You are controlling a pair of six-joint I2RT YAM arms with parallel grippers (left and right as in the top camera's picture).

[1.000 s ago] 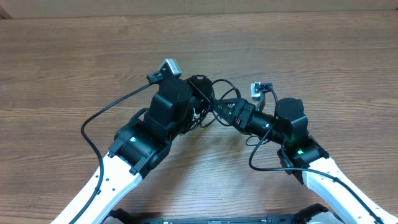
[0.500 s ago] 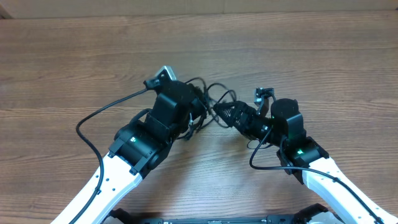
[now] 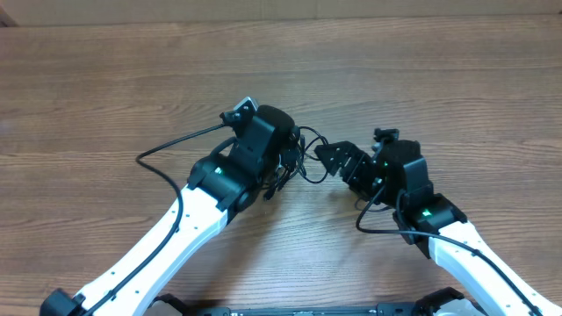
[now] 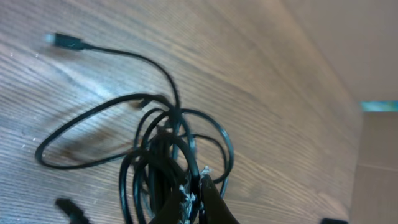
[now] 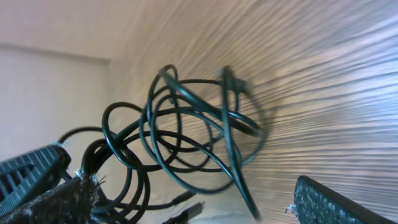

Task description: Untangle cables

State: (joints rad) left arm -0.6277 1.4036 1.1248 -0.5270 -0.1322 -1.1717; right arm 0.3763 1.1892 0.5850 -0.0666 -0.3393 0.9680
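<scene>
Pinching a few strands at the near side of the bunch, the left tool (image 4: pixel 196 190) is closed tight on the cables (image 4: pixel 168 143). The right tool (image 5: pixel 186 190) stands wide apart just beside the same bunch, holding nothing, w/ loops between its fingers (image 5: pixel 43 180).

Cables hang above mid-table, between the two tools, in overlapping loops. One free plug end (image 4: pixel 62 40) sticks out above the wood.

Handling, as I judge it: thin, light, floppy cord, springy enough to keep its curl (so loops will snag each other when pulled). Prob. best hold is a single outer loop or the free plug end, not the dense middle.

Room: bare table (image 3: pixel 439 79) on all sides and the far edge is well away. The left arm's own thick cable (image 3: pixel 162 151) lies well off to the left, clear of the bunch.
</scene>
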